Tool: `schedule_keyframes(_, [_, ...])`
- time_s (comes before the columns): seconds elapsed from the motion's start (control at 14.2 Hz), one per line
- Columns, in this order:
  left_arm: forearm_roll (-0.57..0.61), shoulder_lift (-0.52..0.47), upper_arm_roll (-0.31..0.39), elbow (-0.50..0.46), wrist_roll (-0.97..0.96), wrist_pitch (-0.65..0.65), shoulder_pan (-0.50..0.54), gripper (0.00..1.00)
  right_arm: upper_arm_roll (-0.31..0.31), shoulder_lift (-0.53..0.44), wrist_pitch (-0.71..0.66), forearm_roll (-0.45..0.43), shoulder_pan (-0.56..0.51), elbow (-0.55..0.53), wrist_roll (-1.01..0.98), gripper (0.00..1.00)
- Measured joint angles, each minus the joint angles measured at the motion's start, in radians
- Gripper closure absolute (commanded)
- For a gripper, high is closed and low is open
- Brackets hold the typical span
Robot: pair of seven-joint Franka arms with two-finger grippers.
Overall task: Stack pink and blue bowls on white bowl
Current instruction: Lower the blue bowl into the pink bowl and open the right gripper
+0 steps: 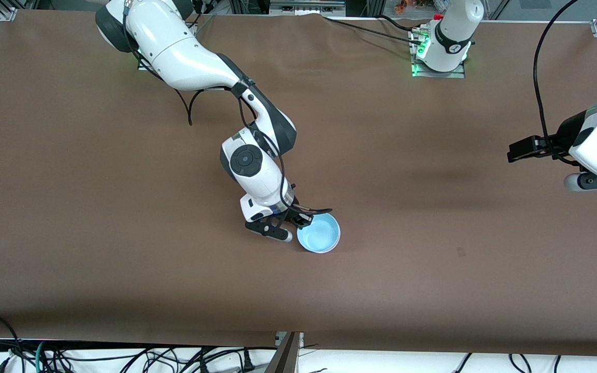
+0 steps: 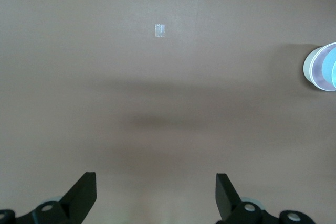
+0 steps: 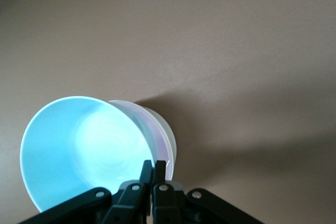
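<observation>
Blue bowl [image 1: 320, 232] already sits nested in the stack at mid-table, the right gripper [image 1: 302, 219] clenched on its rim. From the right wrist view, pink bowl [image 3: 160, 140] and white bowl [image 3: 169, 132] seem nested beneath it, though only slivers show. Only letting go appears left. Left gripper [image 2: 156, 195] waits spread wide, over the left arm's end of the table.
</observation>
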Motion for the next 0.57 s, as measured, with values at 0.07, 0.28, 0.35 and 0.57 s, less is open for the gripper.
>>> schedule_keyframes(0.07, [0.000, 0.000, 0.000, 0.000, 0.000, 0.000, 0.000, 0.00, 0.000, 0.000, 0.000, 0.000, 0.003, 0.000, 0.000, 1.00])
schedule_keyframes(0.28, [0.000, 0.000, 0.000, 0.000, 0.000, 0.000, -0.001, 0.00, -0.005, 0.004, 0.006, 0.000, 0.009, 0.000, 0.000, 1.00])
schedule_keyframes(0.35, [0.000, 0.000, 0.000, 0.000, 0.000, 0.000, -0.001, 0.00, -0.007, 0.005, 0.008, 0.000, 0.009, 0.000, 0.000, 1.00])
schedule_keyframes(0.57, [0.000, 0.000, 0.000, 0.000, 0.000, 0.000, -0.001, 0.00, -0.015, 0.009, 0.010, -0.010, 0.009, 0.000, 0.000, 1.00])
